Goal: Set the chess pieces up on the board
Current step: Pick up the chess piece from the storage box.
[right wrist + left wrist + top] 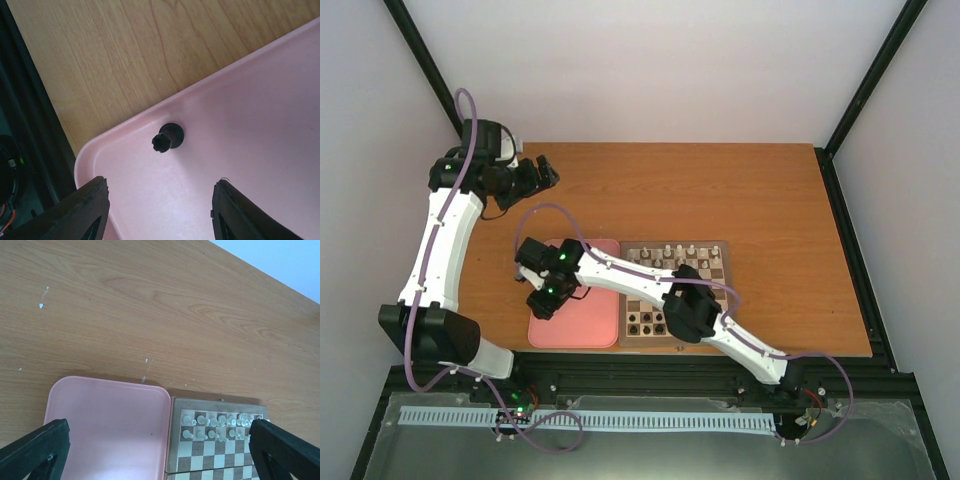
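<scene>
Right tool [160,186] is spread wide with nothing between its fingers [90,210], hovering over a corner of the pink tray [260,125]. Target is one black piece [167,136], looks like a rook, standing upright in the tray just beside the curved corner wall; can't tell if it touches the wall. In the right wrist view it sits up-frame from the gap, roughly centred between the two fingers and apart from both. Its long axis runs lower left to upper right in that frame, notched top toward lower left and base toward upper right, only because it is seen from above at a slant; the closing line is horizontal. My read: next move needs an advance up-frame and down, with no wrist roll needed for the fingers to close across the stem. The wall on the upper-left side leaves little finger room there. In the top view this tool is left of centre over the tray, and the piece is hidden under it. Left tool [542,172] is also spread and empty, upper left of frame over bare counter [750,200], well apart from the tray, so the right arm is clearly nearer. Board [623,318] sits just right of the tray, with white pieces [672,250] on its far rows and some black pieces [648,322] on the near rows.
</scene>
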Controlling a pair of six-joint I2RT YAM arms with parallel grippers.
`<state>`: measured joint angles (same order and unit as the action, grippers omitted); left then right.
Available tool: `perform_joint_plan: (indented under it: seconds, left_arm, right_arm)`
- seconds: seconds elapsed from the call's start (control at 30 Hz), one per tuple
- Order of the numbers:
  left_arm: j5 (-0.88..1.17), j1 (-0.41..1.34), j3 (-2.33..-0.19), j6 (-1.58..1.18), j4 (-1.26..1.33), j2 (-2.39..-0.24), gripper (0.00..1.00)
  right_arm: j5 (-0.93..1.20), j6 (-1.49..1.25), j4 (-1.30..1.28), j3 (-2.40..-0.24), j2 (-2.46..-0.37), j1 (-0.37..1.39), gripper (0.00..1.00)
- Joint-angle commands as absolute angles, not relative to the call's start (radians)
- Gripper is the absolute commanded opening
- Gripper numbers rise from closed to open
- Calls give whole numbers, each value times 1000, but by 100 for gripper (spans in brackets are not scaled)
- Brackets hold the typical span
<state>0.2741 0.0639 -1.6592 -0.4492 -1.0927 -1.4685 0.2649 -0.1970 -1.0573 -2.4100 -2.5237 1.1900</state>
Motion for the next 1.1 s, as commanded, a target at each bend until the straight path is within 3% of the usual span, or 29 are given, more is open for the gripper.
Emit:
perform_joint_plan:
  seconds: [0.0,0.6,0.83,0.97,1.07]
  left_arm:
    - [285,69,-1653,-453,-1082,-1438,100]
    - [272,69,-1611,-449,-1077,-1407,100]
    - [280,68,-1610,-452,-1076,-1402,100]
    - [281,69,-1609,-451,-1075,-1398,100]
    - [281,68,-1604,-451,-1076,-1391,100]
  right_arm:
    - [299,-174,-1023,-2450,-2557,1187,57]
    - [257,-205,-959,-2495,-2639,1186,48]
    - [246,-216,-972,-2494,-2646,1184,35]
    - [244,-219,-976,-2495,-2645,1184,22]
    - [254,-219,-980,-2491,-2647,1183,20]
